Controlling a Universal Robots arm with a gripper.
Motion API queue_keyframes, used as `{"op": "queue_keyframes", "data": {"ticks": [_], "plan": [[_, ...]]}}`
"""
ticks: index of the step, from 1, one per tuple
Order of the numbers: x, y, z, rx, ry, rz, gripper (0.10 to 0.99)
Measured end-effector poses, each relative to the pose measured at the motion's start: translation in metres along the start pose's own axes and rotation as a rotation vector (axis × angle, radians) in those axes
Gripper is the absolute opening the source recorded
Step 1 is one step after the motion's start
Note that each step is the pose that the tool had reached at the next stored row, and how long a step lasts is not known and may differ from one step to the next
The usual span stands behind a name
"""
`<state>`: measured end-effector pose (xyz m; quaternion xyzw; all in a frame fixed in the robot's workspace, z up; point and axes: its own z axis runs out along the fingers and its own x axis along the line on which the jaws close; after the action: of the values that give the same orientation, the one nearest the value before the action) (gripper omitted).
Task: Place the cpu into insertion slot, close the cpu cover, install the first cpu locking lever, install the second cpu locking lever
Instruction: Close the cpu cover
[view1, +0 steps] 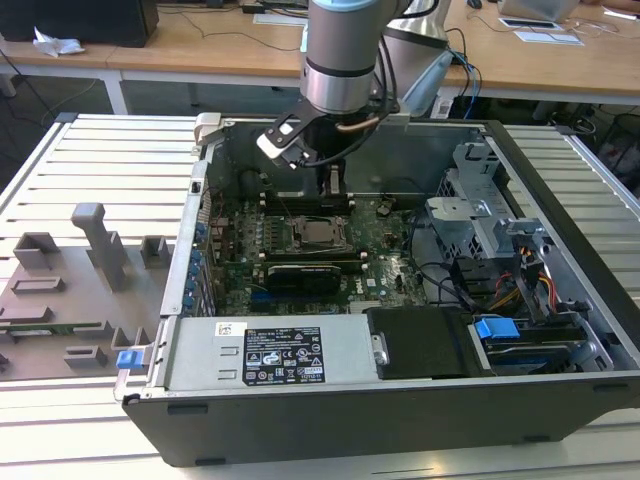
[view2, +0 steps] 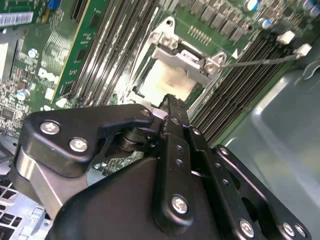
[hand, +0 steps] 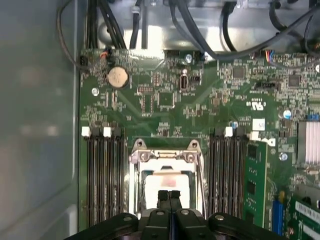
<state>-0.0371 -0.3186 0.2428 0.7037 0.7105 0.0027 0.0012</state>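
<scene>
The insertion slot (view1: 298, 232) sits near the middle of the green motherboard (hand: 165, 100), inside an open computer case (view1: 400, 420) that lies on its side on a slatted table (view1: 110, 170). The cpu (hand: 167, 181) lies flat in the slot. It is a small square chip. Its smooth metal top looks dull grey in the exterior view and glares pale, almost cream, in both wrist views.

The cpu cover (hand: 162, 156) is a thin silvery frame with a large square window. It lies down over the slot, and the chip's top shows through the window. Two screw heads mark the cover's broad hinge bar along one edge of the slot. A thin metal locking lever (view2: 260, 61) runs from a corner of the slot out across the neighbouring memory slots (view2: 235, 90). I cannot tell whether it is latched.

The pincer (hand: 169, 196) hangs over the slot about above its middle. Its two black fingers are pressed together with nothing between them. The tips are well above the chip's bright top and do not touch it.

Banks of long, narrow black memory slots flank the insertion slot on two sides. A round coin cell battery (hand: 118, 77) sits on the board beyond the hinge bar, well apart from the slot. In the exterior view a silver power supply (view1: 270, 355) with a white label lies between the slot and the case's near wall. A grey moulded fixture (view1: 90, 270) stands on the table outside the case, far to the exterior view's left of the slot.
</scene>
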Motion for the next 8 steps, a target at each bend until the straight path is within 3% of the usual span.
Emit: {"op": "queue_keyframes", "data": {"ticks": [3, 8], "plan": [[0.0001, -0.0099, -0.0001, 0.0, 0.0, 0.0, 0.106], [0.0002, -0.0189, -0.0001, 0.0, -0.0001, 0.0, 0.106]]}}
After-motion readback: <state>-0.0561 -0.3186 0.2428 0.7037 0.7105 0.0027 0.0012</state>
